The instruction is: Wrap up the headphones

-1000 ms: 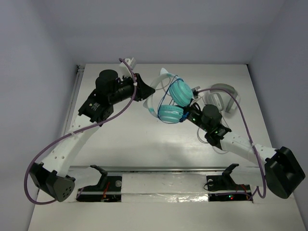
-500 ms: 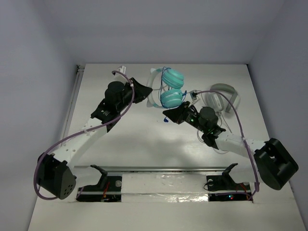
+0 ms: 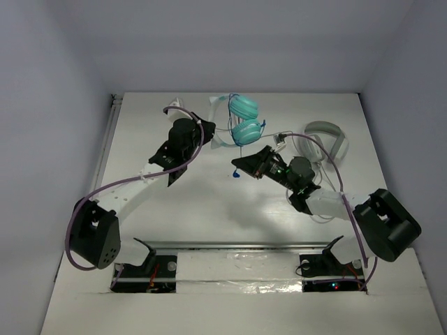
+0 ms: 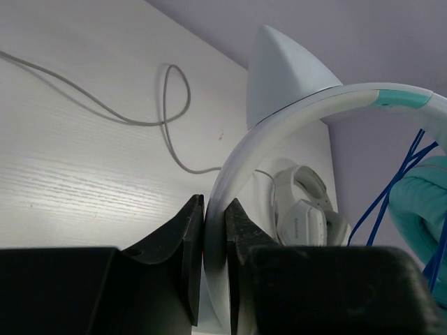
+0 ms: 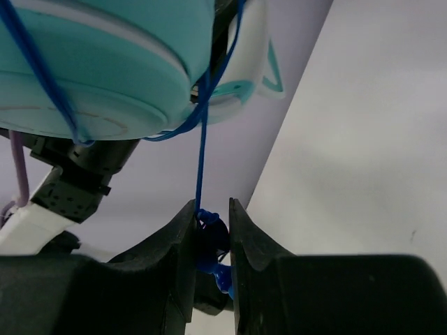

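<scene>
Fingertips of left gripper [image 4: 213, 216] pressed together on the white headband [image 4: 293, 112], band edge-on in the gap, no daylight either side. Fingertips of right gripper [image 5: 211, 223] nearly closed, pinching a bunched blue knot of the cable [image 5: 201, 160]; strand taut from there up to the teal ear cup [image 5: 105, 63].

Outward: headphones [image 3: 244, 118] at the far middle of the table [image 3: 209, 202], apparently lifted clear, hung between both arms. Grey-white headphones [image 3: 323, 139] lying flat on the right, well apart, not part of this.

Step in hand, by the look of it: laying cable turns round the cups.
- Hold left clamp rigid as the anchor.
- Lead the strand with light tension only; too much and it probably slips out of the pinch.
- Lay each turn in the waist between cups and band, not over the cup face.
- Steer clear of the pale cable on the table.

Orientation: long axis roughly left to right in the top view, crown of band at the left gripper, cups stacked close and pointing toward the right arm's side. Cable trailing nearward off the cups.
</scene>
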`<state>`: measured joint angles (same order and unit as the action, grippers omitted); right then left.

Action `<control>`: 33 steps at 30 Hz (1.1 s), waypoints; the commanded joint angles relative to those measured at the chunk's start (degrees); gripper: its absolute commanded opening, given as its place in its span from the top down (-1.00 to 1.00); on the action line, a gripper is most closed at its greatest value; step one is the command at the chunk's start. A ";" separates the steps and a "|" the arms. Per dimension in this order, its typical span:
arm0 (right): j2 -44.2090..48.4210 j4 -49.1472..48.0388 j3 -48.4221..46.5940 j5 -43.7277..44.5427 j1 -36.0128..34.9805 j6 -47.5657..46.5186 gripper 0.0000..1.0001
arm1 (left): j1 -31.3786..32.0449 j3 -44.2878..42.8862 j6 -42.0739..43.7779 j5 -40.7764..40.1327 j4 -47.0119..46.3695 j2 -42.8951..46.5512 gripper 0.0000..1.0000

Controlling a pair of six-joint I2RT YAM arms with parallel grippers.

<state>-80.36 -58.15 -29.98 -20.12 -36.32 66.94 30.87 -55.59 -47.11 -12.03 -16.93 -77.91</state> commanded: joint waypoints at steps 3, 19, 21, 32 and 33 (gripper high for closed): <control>-0.94 -7.32 -2.45 -8.80 -0.34 7.59 0.90 | 1.90 -1.19 -0.36 -11.60 -11.46 1.62 1.00; -12.71 -33.33 0.01 4.90 -0.34 36.31 0.81 | 13.68 9.97 4.40 -21.45 -11.99 1.44 1.00; -16.21 -37.36 0.79 7.10 -0.34 38.87 0.79 | 15.70 11.73 4.40 -22.68 -11.99 2.06 1.00; -19.75 -38.63 5.45 19.77 -3.41 47.23 0.72 | 20.19 15.60 2.91 -25.76 -6.28 1.62 1.00; -19.75 -36.88 5.63 19.77 -3.41 47.67 0.70 | 20.19 15.78 2.64 -25.59 -6.10 0.92 1.00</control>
<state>-100.88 -74.26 -24.23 -9.85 -40.23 111.28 48.31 -39.83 -41.74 -42.19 -20.93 -78.54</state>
